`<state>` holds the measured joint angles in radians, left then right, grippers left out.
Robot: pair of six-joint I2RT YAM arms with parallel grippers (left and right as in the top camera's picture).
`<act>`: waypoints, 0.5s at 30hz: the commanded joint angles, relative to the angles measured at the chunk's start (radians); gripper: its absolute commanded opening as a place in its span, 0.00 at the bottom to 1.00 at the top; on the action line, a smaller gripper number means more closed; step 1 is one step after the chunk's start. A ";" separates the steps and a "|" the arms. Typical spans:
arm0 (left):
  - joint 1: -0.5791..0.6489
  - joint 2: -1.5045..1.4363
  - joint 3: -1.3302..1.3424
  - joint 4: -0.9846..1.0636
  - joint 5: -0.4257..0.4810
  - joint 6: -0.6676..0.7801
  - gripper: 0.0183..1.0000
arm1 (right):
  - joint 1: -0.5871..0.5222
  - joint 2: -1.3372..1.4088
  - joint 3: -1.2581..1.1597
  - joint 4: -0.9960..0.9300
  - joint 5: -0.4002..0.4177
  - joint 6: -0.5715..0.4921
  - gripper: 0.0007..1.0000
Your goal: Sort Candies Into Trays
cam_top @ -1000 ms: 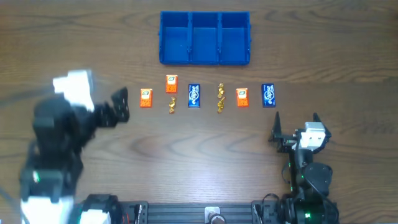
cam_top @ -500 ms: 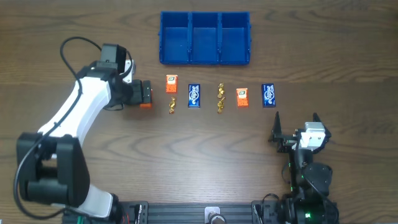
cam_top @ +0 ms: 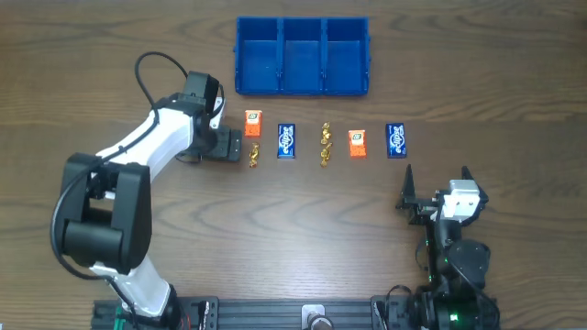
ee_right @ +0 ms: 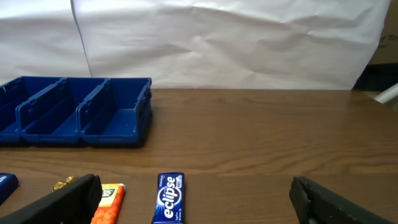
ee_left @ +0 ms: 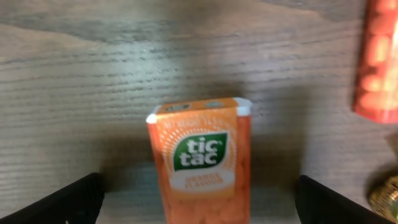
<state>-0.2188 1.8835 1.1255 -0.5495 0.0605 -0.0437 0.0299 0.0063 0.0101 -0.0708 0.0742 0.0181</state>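
Observation:
An orange candy box (ee_left: pixel 202 162) lies flat on the wooden table between the spread fingers of my left gripper (ee_left: pixel 199 202), which is open and low over it. From above, the left gripper (cam_top: pixel 227 147) sits at the left end of the candy row and covers that box. The row holds another orange box (cam_top: pixel 253 123), a gold candy (cam_top: pixel 254 156), a blue pack (cam_top: pixel 286 139), gold candies (cam_top: pixel 326 145), a third orange box (cam_top: pixel 357 143) and a second blue pack (cam_top: pixel 396 139). My right gripper (cam_top: pixel 436 186) stands open near its base, holding nothing.
A blue tray (cam_top: pixel 303 87) with three compartments stands at the back centre, beyond the row. The right wrist view shows the tray (ee_right: pixel 74 112) and a blue pack (ee_right: pixel 169 198). Bare wood lies in front of the row and to both sides.
My left arm swung in from the far left and stretched out to the leftmost orange box, now straddling it. The right arm and the candies have not moved.

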 commanded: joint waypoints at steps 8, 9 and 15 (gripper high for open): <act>0.002 0.020 0.023 0.021 -0.016 -0.016 0.44 | 0.003 -0.003 -0.002 -0.004 -0.002 0.011 1.00; 0.002 0.020 0.023 0.024 -0.015 -0.020 0.40 | 0.003 -0.003 -0.002 -0.004 -0.002 0.011 1.00; 0.001 0.015 0.064 0.002 0.018 -0.058 0.31 | 0.003 -0.003 -0.002 -0.005 -0.002 0.011 1.00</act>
<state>-0.2188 1.8835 1.1301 -0.5255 0.0532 -0.0639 0.0299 0.0063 0.0101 -0.0708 0.0742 0.0181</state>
